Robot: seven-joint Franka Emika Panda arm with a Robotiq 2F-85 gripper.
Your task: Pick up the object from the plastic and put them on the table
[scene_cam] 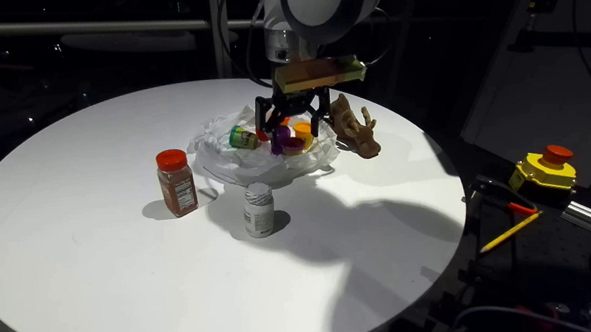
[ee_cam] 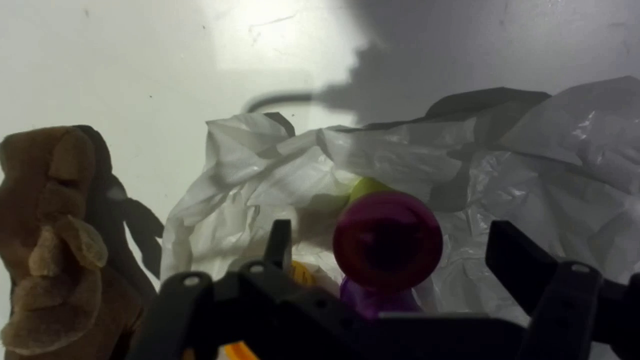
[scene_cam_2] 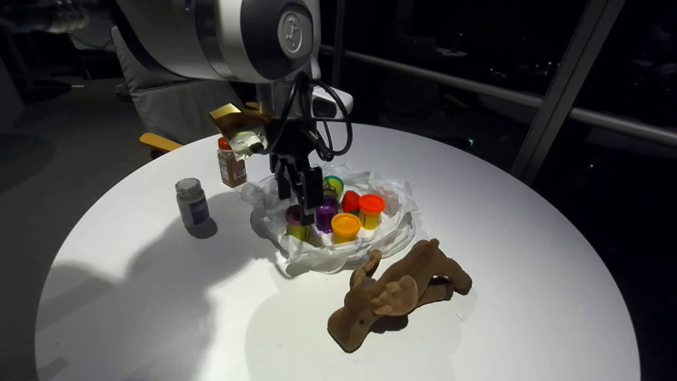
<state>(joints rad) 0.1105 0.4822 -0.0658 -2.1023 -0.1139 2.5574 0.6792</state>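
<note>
Crumpled white plastic (scene_cam: 219, 160) lies on the round white table (scene_cam: 123, 291) and holds several small tubs. A tub with a magenta lid (ee_cam: 387, 242) and yellow-green body stands at one edge of the plastic (scene_cam_2: 317, 259). A purple object (scene_cam_2: 327, 214) is beside it. An orange-lidded tub (scene_cam_2: 346, 227), a red-orange-lidded tub (scene_cam_2: 371, 209), a red object (scene_cam_2: 350, 202) and a teal-lidded green tub (scene_cam: 243, 138) also lie there. My gripper (ee_cam: 390, 232) points down, open, above the magenta-lidded tub. In the wrist view the lid shows between the fingers, with a gap on both sides.
A brown plush moose (scene_cam_2: 396, 291) lies beside the plastic. A jar with a red lid (scene_cam: 177, 185) and a white bottle (scene_cam: 259, 213) stand on the table on another side. Beyond the table edge is a yellow box with a red button (scene_cam: 545, 169).
</note>
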